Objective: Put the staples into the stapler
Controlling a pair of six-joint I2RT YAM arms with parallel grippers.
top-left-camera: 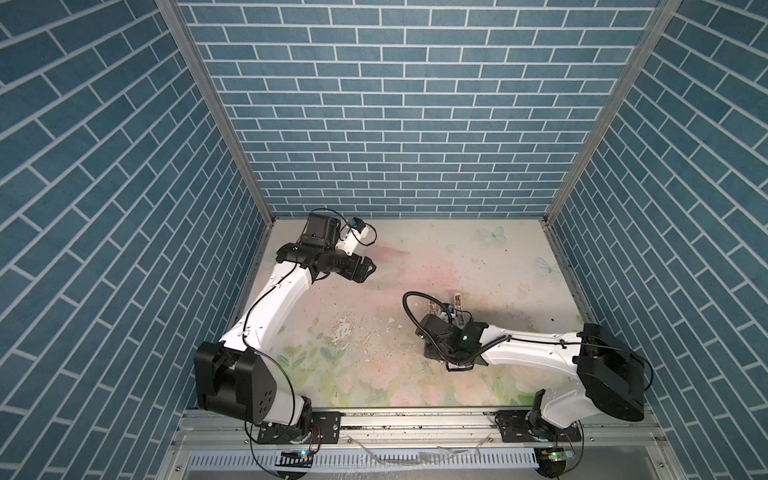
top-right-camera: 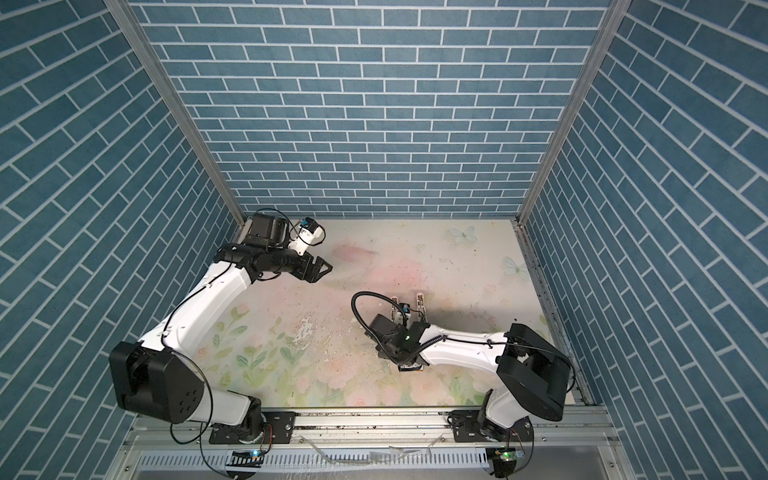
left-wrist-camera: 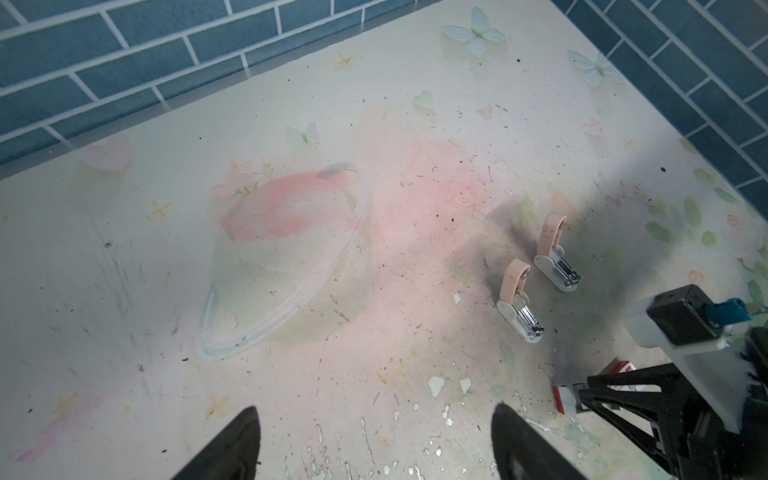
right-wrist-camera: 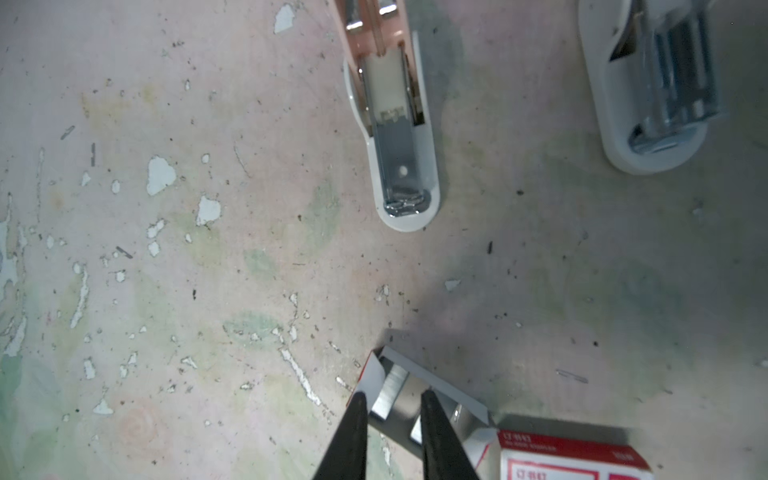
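Two staplers with pink lids swung up and white bases stand side by side on the table, one (right-wrist-camera: pixel 399 137) nearer than the other (right-wrist-camera: pixel 656 91); both show in the left wrist view (left-wrist-camera: pixel 519 303) (left-wrist-camera: pixel 555 257). A pulled-out white inner tray (right-wrist-camera: pixel 440 380) holds silvery staples (right-wrist-camera: pixel 388 388). My right gripper (right-wrist-camera: pixel 392 398) points down into that tray, its jaws drawn narrow around one strip. Its fingers are hidden under the wrist in both top views. My left gripper (left-wrist-camera: pixel 374 409) hangs open over bare table at the far left (top-left-camera: pixel 368 268), holding nothing.
The red-and-white staple box (right-wrist-camera: pixel 573 457) lies beside the tray, under the right wrist. Blue brick walls close in the table's back and sides. The tabletop (left-wrist-camera: pixel 291 332) is scuffed, with chipped paint and loose single staples scattered about.
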